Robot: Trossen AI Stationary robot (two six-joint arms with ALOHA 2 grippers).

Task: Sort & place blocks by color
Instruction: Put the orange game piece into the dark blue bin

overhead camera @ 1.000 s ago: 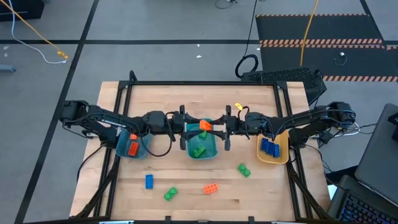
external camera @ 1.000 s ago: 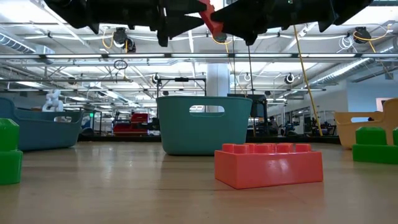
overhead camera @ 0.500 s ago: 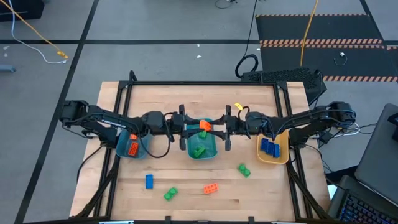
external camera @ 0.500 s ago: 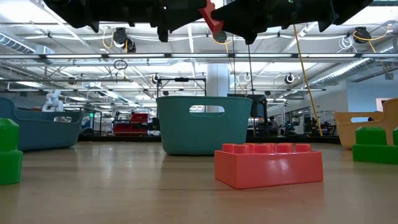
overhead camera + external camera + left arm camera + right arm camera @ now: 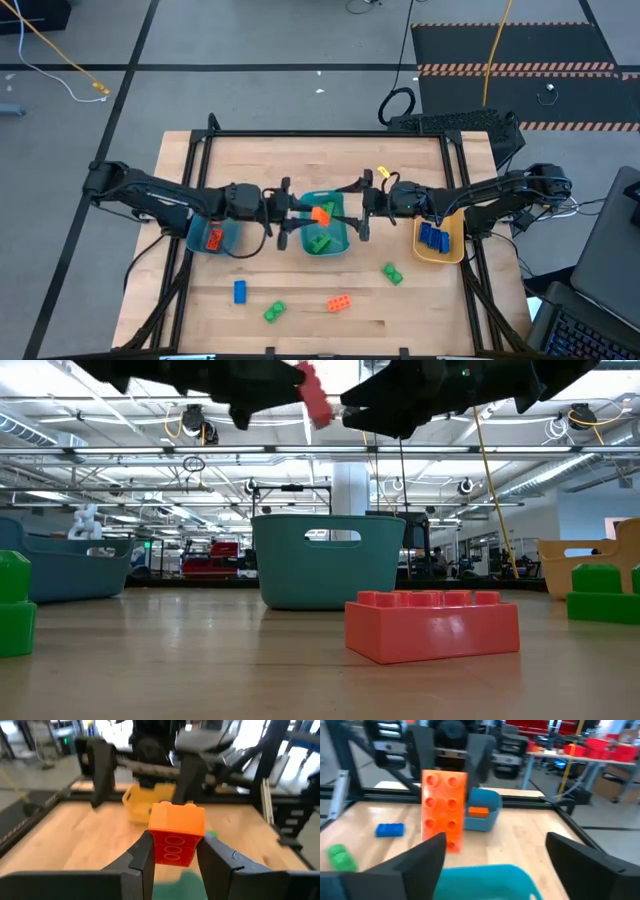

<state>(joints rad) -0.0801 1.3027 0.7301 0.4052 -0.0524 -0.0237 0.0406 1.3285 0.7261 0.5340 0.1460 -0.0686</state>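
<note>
The left pincer (image 5: 172, 851) is clenched on a small studded orange plastic brick (image 5: 176, 839), its two dark fingers (image 5: 145, 855) pressed against the brick's sides, and it holds the brick in the air above the middle teal plastic bin (image 5: 322, 238) near the centre of the wooden table (image 5: 320, 160). The right pincer (image 5: 495, 852) faces it from the right, released, with its fingers spread wide on either side of the gap and touching nothing; the orange brick stands just beyond them. In the high view the two pincers nearly meet over the middle bin, which has green bricks (image 5: 318, 242) lying inside. A second teal bin (image 5: 213, 238) at the left holds an orange brick (image 5: 213, 238), and a yellow-tan bowl (image 5: 440, 250) at the right holds blue bricks (image 5: 432, 236). On the near part of the table lie a blue brick (image 5: 240, 291), a green brick (image 5: 274, 312), an orange brick (image 5: 339, 303) and another green brick (image 5: 391, 273), well apart from one another. In the low view both arms are cut off by the upper edge, so only dark shapes and the held brick show there, and the green bricks at either side are cut off by the picture's edges.
</note>
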